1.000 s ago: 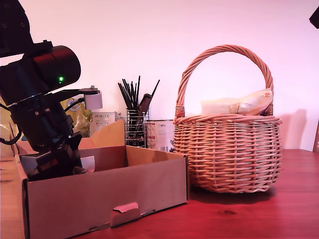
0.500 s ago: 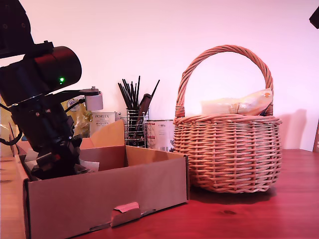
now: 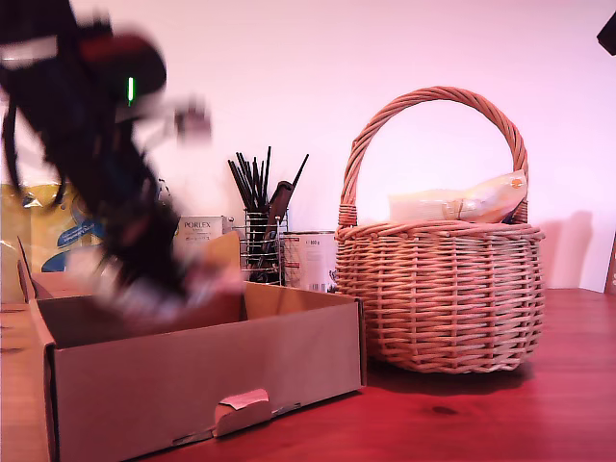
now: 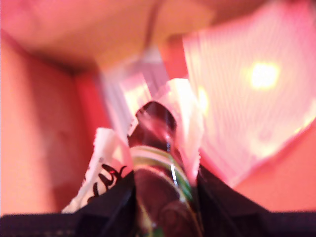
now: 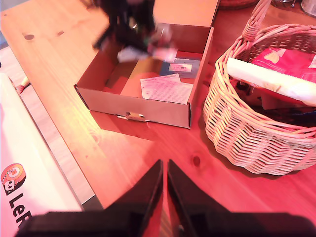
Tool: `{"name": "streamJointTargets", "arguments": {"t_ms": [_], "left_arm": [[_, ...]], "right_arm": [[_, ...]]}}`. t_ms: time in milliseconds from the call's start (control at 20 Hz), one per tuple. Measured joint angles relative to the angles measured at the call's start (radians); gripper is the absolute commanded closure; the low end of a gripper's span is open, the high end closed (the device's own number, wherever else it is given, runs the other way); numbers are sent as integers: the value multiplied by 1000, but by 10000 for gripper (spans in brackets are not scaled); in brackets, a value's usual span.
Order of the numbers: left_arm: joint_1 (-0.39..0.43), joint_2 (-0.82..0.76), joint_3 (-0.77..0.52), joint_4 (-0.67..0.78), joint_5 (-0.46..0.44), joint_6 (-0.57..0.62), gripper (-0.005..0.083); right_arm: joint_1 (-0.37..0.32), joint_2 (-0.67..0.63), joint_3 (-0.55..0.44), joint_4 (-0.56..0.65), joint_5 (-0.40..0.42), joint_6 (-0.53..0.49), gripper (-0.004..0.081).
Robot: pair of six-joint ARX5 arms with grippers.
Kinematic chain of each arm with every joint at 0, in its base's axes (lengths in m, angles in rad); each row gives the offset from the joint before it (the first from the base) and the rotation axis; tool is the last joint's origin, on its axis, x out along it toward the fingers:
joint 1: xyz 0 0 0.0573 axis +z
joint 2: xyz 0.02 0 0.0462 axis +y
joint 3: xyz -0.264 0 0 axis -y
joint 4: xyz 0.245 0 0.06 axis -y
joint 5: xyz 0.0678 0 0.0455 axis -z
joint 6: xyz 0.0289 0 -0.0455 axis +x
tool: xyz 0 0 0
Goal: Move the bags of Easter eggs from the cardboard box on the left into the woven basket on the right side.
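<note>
Fingers [image 4: 113,202] of my first gripper [image 4: 165,197] pinch one glossy white sweet pouch with green-red print [image 4: 148,148], their black pads closed on its crumpled end, in the first wrist view. Seen from the exterior view, that arm is a dark blur above the wide, shallow brown corrugated cardboard box [image 3: 202,371], which sits at the exterior view's left end of the reddish wooden table [image 3: 462,414]; the pale pouch [image 3: 159,294] is smeared at the box's rim.

Behind the box stand a black wire utensil holder [image 3: 262,245] and a printed tin can [image 3: 310,260], both near the table's back edge. Paper sheets [image 5: 165,89] lie flat on the box floor in the second wrist view.

Further toward the exterior view's right, the round tan wicker basket with its tall arched handle [image 3: 438,294] stands just beside the box. A white pouch [image 3: 460,204] pokes above its rim, and a red packet [image 5: 286,61] lies inside too.

Jaws of my second gripper [image 5: 165,197] are pressed together, holding nothing, above bare table in front of box and basket.
</note>
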Motion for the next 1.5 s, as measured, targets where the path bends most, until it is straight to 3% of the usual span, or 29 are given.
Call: {"name": "streamJointTargets", "arguments": {"t_ms": [250,450,750,950,1150,1350,1500], "left_arm": [[-61,-87,6,86,211,-103,540],[-153,-87,6,302,307,-202,541],[-254,-38,7,671,291,-326,540],[-280,80,16,796,213,-331,541],[-290,206,133,842,142,-331,541],[-295,279,267,841,130,-332,540],[-299,326,299,817,113,-332,540]], "right_arm": [[0,0,0,2,0,0,783],[0,0,0,2,-1,0,783],[0,0,0,1,-1,19,783],[0,0,0,-1,-1,23,783],[0,0,0,-1,-1,23,783],[0,0,0,0,-1,23,783],[0,0,0,1,-1,23,783]]}}
